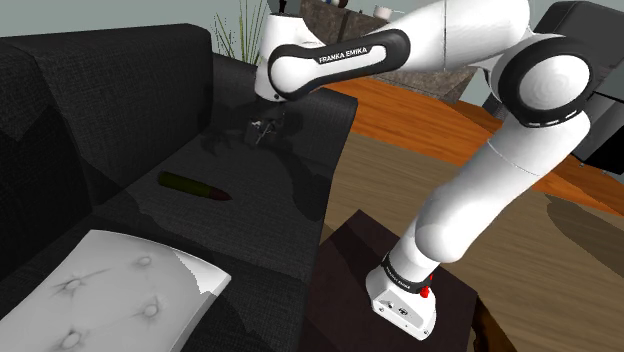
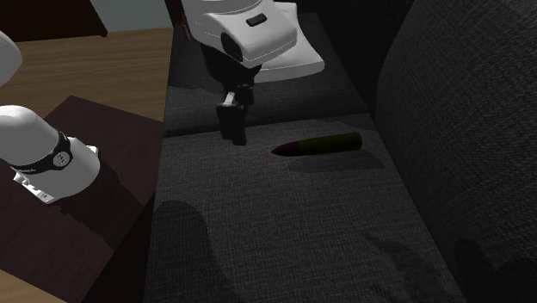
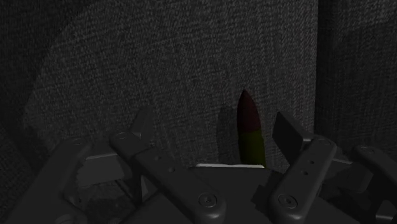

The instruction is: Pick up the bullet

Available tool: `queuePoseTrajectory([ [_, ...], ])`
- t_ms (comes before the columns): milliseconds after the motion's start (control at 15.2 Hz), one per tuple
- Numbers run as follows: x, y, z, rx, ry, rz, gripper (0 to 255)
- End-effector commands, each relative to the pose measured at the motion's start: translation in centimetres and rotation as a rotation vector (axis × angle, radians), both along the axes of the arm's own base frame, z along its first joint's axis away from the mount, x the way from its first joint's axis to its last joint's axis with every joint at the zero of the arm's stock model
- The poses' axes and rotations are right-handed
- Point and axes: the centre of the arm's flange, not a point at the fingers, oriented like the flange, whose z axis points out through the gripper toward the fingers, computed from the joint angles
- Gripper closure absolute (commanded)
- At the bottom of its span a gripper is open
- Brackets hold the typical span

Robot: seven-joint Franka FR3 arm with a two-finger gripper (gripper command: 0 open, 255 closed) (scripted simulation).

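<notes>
The bullet (image 1: 195, 186) is olive green with a dark red tip and lies flat on the dark sofa seat (image 1: 262, 210). In the second exterior view the bullet (image 2: 318, 145) points its red tip toward my gripper (image 2: 234, 129), which hangs a short way off to that view's left, above the seat. In the shoulder view my gripper (image 1: 265, 130) is up and to the right of the bullet. The wrist view shows my gripper (image 3: 216, 130) open, with the bullet (image 3: 250, 130) on the fabric beyond it, nearer one fingertip (image 3: 287, 133). Nothing is held.
A white tufted cushion (image 1: 110, 295) lies on the seat at the shoulder view's lower left. The sofa back (image 2: 465, 129) rises behind the bullet. My stand (image 1: 400, 270) sits beside the sofa on a wooden floor (image 1: 420, 110).
</notes>
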Motion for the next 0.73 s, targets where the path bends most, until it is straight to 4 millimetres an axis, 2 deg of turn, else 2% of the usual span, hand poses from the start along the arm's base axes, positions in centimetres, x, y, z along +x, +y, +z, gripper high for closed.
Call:
queuePoseTrajectory([
  [0, 1.6, 1.4, -2.0, 0.002, 0.002, 0.030, 0],
  [660, 8.7, 8.5, -10.6, 0.005, 0.015, 0.174, 0],
])
